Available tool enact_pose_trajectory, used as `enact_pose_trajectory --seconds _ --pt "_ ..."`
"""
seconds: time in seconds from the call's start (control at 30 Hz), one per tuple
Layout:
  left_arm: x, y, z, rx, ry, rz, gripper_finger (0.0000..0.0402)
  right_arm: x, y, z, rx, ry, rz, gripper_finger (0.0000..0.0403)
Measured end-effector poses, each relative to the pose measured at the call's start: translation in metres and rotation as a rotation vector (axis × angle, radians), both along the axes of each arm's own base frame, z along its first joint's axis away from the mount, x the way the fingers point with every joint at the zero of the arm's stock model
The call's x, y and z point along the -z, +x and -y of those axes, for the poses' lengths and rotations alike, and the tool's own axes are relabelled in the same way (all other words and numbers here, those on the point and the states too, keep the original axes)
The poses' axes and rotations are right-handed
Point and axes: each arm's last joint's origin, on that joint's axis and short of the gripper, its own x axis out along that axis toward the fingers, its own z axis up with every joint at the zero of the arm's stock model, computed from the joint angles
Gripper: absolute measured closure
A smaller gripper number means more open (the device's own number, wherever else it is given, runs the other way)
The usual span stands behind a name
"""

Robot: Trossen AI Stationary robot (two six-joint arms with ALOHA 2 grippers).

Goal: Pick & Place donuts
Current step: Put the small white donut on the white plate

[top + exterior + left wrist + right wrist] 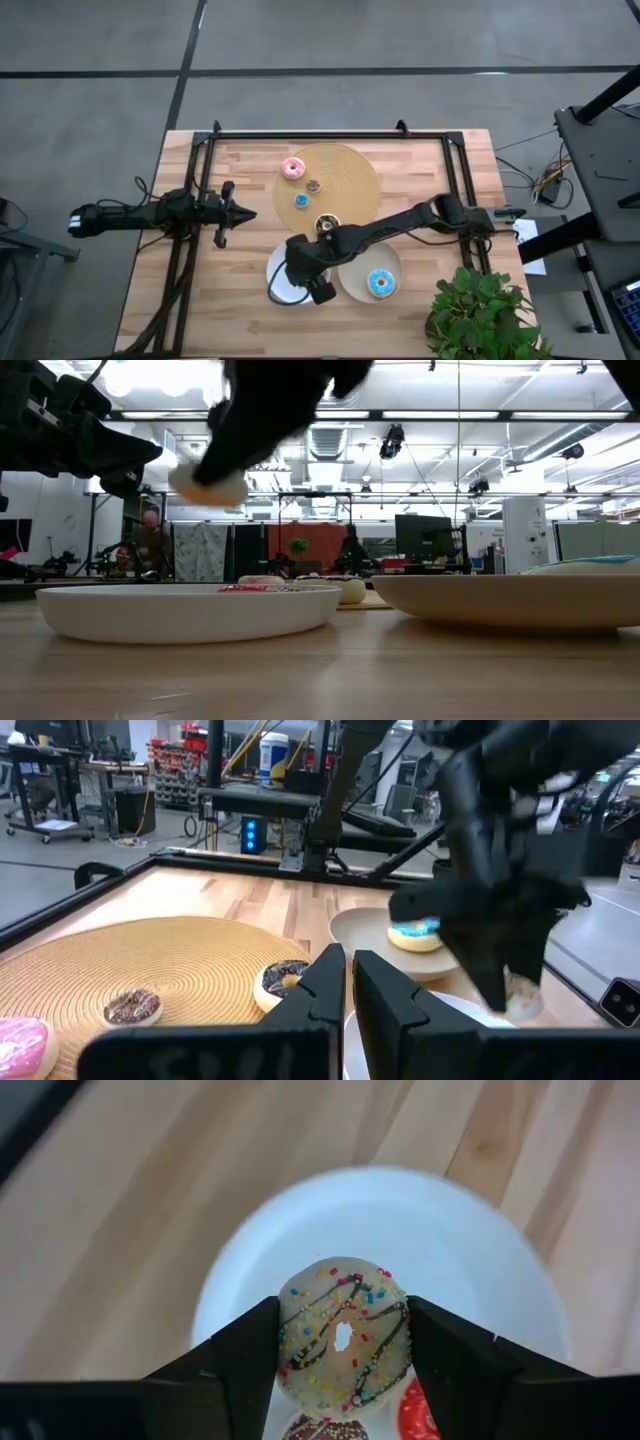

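White-glazed donut (344,1337), dark drizzle, coloured sprinkles: held flat between fingers above left plate, lower centre of high view. Red tiny donut (418,1415) and brown sprinkled donut (324,1429) seen below it on plate. Light blue donut (380,283) flat on right plate. Pink donut (293,168), tiny brown (313,186), tiny blue (301,200), dark chocolate (327,223) on board, upper centre.

I count eight toy donuts: pink donut (292,168), small brown donut (313,186), small blue donut (301,200), dark chocolate donut (327,224), light blue donut (380,284), pale sprinkled donut (343,1338), red donut (415,1415) and a second brown donut (325,1430), only partly seen

Plates are two: left plate (271,270) and right plate (353,285)

There is one round woven board (350,165), one green plant (478,310), and two dark arms: left arm (150,215) and right arm (400,222)
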Motion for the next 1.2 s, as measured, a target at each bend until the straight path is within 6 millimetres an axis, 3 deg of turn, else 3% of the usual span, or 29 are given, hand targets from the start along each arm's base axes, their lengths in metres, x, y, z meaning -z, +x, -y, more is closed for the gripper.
enact_pose_trajectory --seconds 0.3,0.87,1.1,1.2 --pt "0.000 0.000 0.000 0.001 0.000 0.000 0.0402 0.032 0.007 0.005 0.014 -0.016 -0.066 0.0202" --pt "0.000 0.000 0.000 0.000 0.000 -0.001 0.0402 0.035 0.015 0.007 -0.005 -0.015 0.004 0.0202" --pt "0.000 0.000 0.000 0.000 0.000 -0.001 0.0402 0.057 0.016 0.009 0.023 -0.015 -0.068 0.0202" --pt "0.000 0.000 0.000 0.000 0.000 -0.002 0.0402 0.057 0.016 0.008 0.026 -0.012 -0.063 0.0202"
